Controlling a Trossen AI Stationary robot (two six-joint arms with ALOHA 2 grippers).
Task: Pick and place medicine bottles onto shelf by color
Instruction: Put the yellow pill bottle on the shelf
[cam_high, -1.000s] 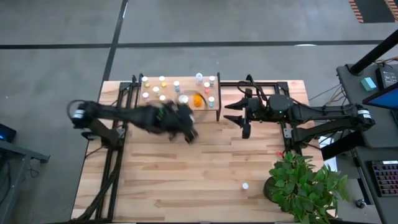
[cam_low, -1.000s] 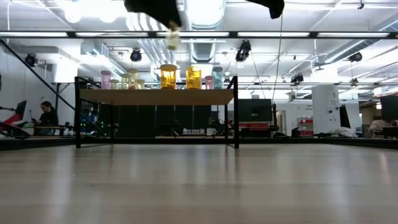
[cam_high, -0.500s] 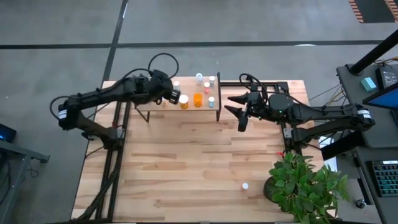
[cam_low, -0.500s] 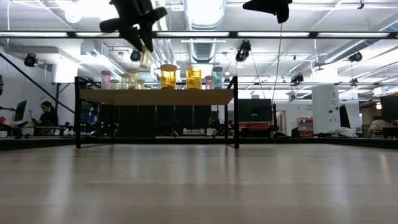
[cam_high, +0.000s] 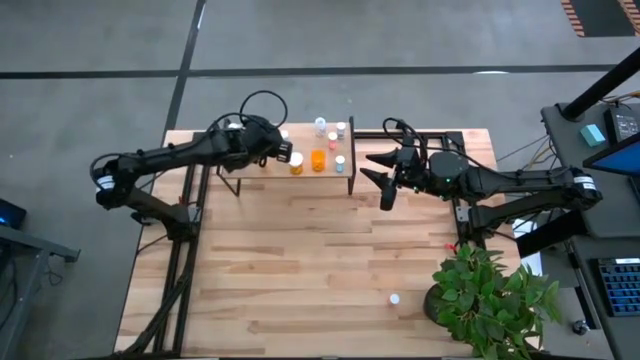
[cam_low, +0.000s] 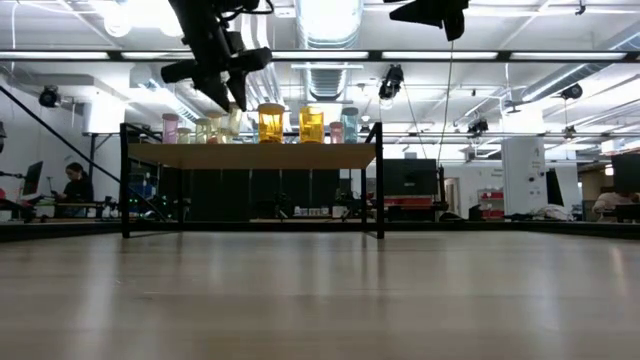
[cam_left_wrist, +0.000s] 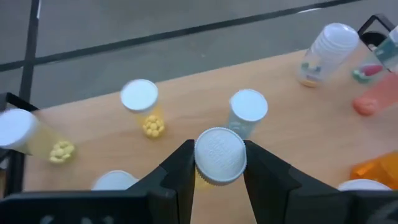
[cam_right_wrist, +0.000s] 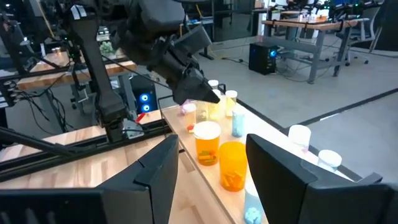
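The shelf (cam_high: 262, 170) stands at the table's far edge with several medicine bottles on its board: yellowish ones (cam_left_wrist: 142, 106) at its left, two orange ones (cam_low: 271, 122) in the middle, pink and bluish ones (cam_high: 339, 160) at its right. My left gripper (cam_high: 284, 153) hangs over the shelf's left half, shut on a yellowish bottle with a white cap (cam_left_wrist: 220, 155). My right gripper (cam_high: 380, 176) stands open and empty in the air just right of the shelf. One white-capped bottle (cam_high: 394, 298) stands on the table near the front right. My left gripper pinches the bottle at its white cap (cam_left_wrist: 220, 155) between its two fingers (cam_left_wrist: 179, 173), one on each side. The fingers slant downward from the table's left side. The bottle hangs below them (cam_low: 234, 112) over the shelf board; whether its base touches the board I cannot tell.
A green potted plant (cam_high: 487, 296) fills the table's front right corner. The shelf's black legs (cam_low: 377, 180) stand on the far part of the table. The wide wooden table top (cam_high: 300, 270) lies in front of the shelf.
My left gripper has swung with the bottle from over the table in front of the shelf toward the far edge and the left, ending over the shelf's left half, rolling and sinking a little. My right gripper has turned slightly in place.
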